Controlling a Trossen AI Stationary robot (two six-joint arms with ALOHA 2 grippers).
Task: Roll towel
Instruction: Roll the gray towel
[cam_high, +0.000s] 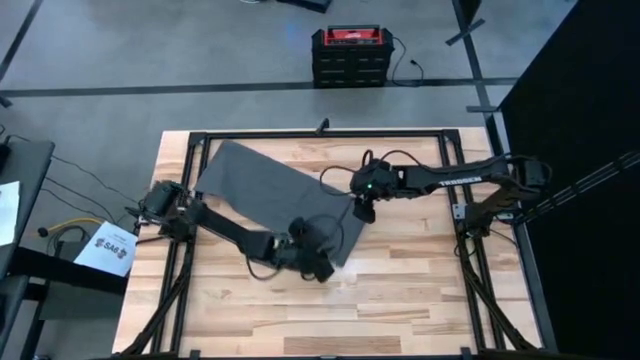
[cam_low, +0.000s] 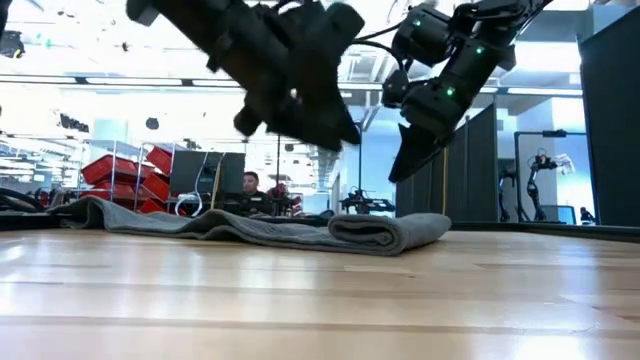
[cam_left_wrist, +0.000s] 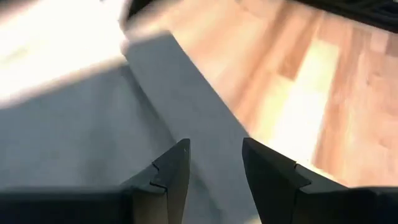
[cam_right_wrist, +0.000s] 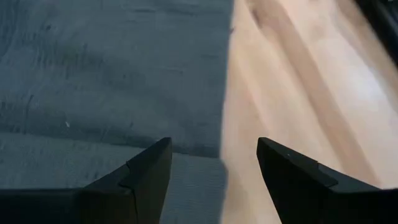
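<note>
Grey towel (cam_high: 262, 185) (partly rolled), beneath both end effectors

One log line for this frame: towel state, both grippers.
towel: one end folded over, rest flat | left gripper: open, above fold, empty | right gripper: open, above towel edge, empty

Both arms are dark, nearly black, built of jointed segments with loose black cables looping along them. The right arm (cam_high: 450, 180) carries white lettering on its long link and small green lights just behind its end effector (cam_high: 364, 211). The left end effector (cam_left_wrist: 214, 165) ends in two matte black, wedge-shaped fingers (cam_left_wrist: 171, 171) with stepped outer edges.
</note>
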